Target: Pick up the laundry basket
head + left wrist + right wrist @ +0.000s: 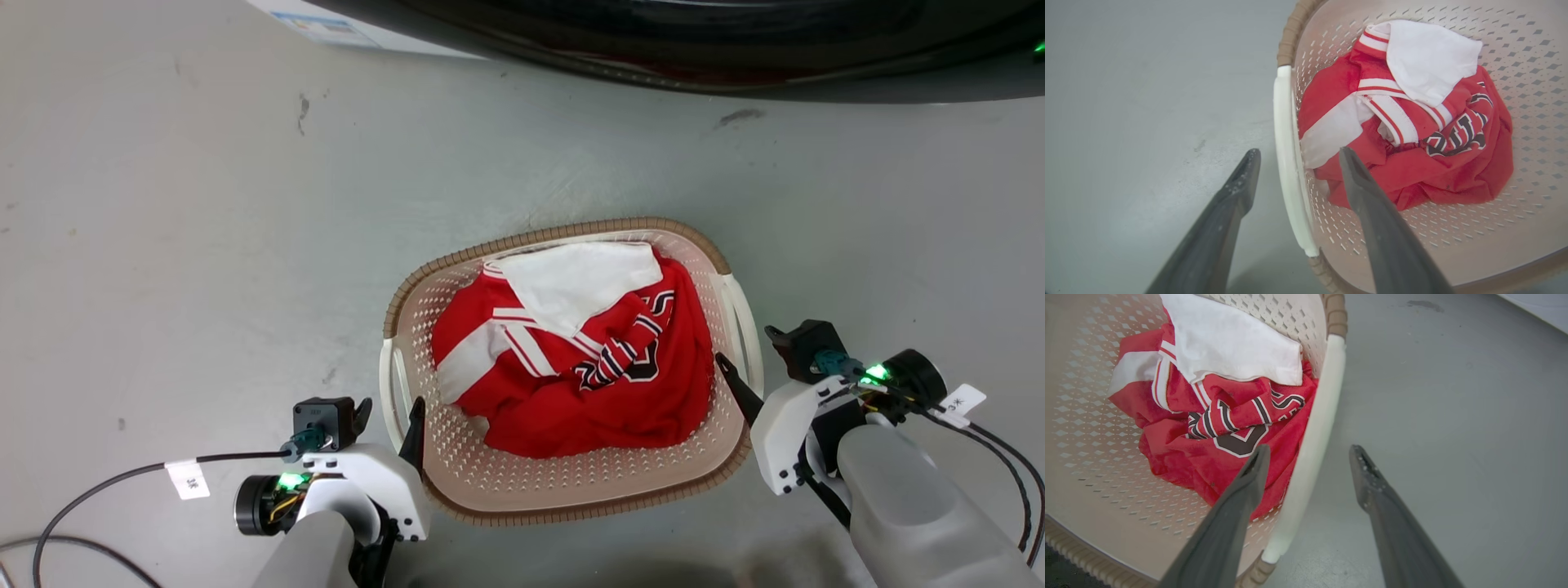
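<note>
Laundry basket [571, 233] stood on the grey floor [204, 204] between both arms, holding a red jersey [571, 392] and a white cloth [580, 286]. We found the left claw [1300, 150] spread wide astride the left handle [1286, 163], one finger inside the wall and one outside, gripping nothing. The right claw [1310, 447] sat likewise, wide, astride the right handle [1316, 437]. We judged the step in hand to be closing on both handles. Recommended: close both together near mid-handle, keep the inner right finger clear of the jersey, then raise both sides evenly, since the smooth handles could slip and tilt the load.
</note>
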Controlling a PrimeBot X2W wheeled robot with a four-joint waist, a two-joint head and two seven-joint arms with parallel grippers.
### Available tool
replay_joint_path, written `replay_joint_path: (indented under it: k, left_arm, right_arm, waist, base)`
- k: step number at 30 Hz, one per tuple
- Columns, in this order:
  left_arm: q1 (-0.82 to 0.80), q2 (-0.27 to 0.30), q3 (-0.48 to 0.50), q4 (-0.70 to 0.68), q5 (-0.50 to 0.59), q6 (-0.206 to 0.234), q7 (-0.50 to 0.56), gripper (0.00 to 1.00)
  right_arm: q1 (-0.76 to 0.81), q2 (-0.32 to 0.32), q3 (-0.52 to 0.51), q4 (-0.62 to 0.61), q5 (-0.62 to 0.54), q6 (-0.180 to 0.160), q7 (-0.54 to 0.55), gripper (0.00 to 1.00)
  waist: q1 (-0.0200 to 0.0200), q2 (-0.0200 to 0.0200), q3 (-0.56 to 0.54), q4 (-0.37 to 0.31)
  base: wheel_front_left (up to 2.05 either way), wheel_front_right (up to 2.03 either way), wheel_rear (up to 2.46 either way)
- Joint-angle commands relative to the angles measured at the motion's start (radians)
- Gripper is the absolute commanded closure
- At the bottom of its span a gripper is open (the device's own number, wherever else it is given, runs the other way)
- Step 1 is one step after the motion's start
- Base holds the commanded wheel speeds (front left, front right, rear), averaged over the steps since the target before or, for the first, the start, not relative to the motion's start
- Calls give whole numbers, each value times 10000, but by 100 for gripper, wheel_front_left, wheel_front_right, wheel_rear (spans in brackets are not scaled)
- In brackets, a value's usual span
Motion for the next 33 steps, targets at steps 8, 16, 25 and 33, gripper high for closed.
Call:
replay_joint_path:
  k: [8,16,25,33]
  left_arm:
    - [-467,11,-481,225,-347,32,-26,0]
    - [-798,13,-1090,598,-662,67,-24,0]
    - [-1070,19,-1858,990,-1331,-54,-26,100]
    - [-844,-4,-2331,1490,-1786,-127,-26,100]
  right_arm:
    - [-499,-37,358,406,82,-7,-25,0]
    - [-765,4,602,812,195,-7,-25,0]
    - [-892,7,928,983,393,10,-32,100]
    - [-403,339,1114,1095,650,16,-32,100]
  waist:
    - [-1,0,390,128]
    - [-1,0,584,265]
    - [-1,0,474,371]
    - [-1,0,-618,108]
  base:
    - [0,0,0]
    - [0,0,0]
    - [0,0,0]
    - [0,0,0]
